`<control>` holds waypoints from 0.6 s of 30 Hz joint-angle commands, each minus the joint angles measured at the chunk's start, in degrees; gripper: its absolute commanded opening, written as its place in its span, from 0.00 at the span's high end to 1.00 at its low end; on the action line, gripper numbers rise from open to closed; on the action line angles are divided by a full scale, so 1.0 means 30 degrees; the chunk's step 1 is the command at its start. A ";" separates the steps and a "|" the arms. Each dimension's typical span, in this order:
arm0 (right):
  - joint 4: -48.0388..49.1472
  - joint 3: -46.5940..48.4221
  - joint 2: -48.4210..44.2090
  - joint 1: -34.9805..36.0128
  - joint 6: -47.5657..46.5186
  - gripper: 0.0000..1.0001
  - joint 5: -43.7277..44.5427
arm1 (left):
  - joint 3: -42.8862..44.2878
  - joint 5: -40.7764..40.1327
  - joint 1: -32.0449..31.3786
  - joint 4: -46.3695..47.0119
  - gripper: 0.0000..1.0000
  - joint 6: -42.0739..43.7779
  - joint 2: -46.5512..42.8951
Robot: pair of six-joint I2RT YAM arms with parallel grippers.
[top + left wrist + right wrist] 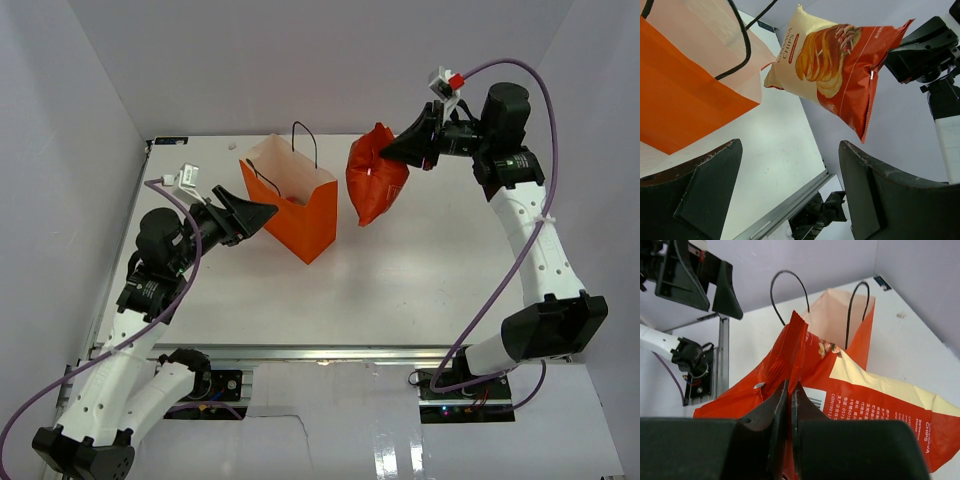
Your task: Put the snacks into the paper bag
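Leftmost, the left gripper [266,211] hovers with its fingers spread wide and nothing between them, just beside the orange paper bag [305,222]. That bag stands upright on the white table [430,270], mouth open, with its black cord handles [306,133] sticking up. To its right, the red chip bag [375,185] hangs outside the paper bag, near its open mouth. The right gripper [395,152] is clamped on its crimped edge.
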 commanded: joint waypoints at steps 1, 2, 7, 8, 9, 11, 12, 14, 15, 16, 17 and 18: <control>0.7035 0.0694 -0.0289 -0.0105 0.6238 0.92 -0.1270 | 0.1016 0.0339 -0.0030 0.0326 0.11 -0.0172 0.0096; 0.7973 0.0840 -0.0114 -0.0076 0.7183 0.92 -0.1299 | 0.1307 0.0398 -0.0030 0.0326 0.11 -0.0201 0.0183; 1.3852 0.2508 0.0735 -0.0105 1.2222 0.92 -0.0832 | 0.2305 0.0779 -0.0059 0.0355 0.11 -0.0172 0.0711; 1.4741 0.3324 0.1143 -0.0105 1.4175 0.92 -0.0686 | 0.2451 0.0750 -0.0030 0.0355 0.11 -0.0143 0.0741; 1.5562 0.3796 0.1379 -0.0105 1.5123 0.92 -0.0307 | 0.2627 0.0721 -0.0059 0.0355 0.11 -0.0084 0.0770; 1.7352 0.5255 0.2080 -0.0047 1.6910 0.92 0.0366 | 0.2687 0.0633 -0.0059 0.0355 0.11 0.0033 0.0741; 1.7560 0.5845 0.2317 0.0041 1.7905 0.92 0.0979 | 0.2687 0.0546 -0.0030 0.0355 0.11 0.0004 0.0712; 1.7010 0.7250 0.2959 0.0536 1.7858 0.92 0.1393 | 0.2629 0.0486 -0.0059 0.0355 0.11 0.0033 0.0653; 1.6860 0.8621 0.3167 0.0714 1.7857 0.92 0.1802 | 0.2599 0.0457 -0.0030 0.0326 0.11 0.0004 0.0653; 1.6714 0.9302 0.3401 0.0889 1.7828 0.92 0.1980 | 0.2541 0.0428 -0.0030 0.0355 0.11 -0.0025 0.0624; 1.6248 0.9946 0.3896 0.1268 1.7683 0.92 0.2214 | 0.2541 0.0428 -0.0059 0.0355 0.11 -0.0054 0.0595; 1.6041 1.1113 0.4104 0.1475 1.7362 0.92 0.2651 | 0.2512 0.0370 -0.0059 0.0355 0.11 -0.0055 0.0536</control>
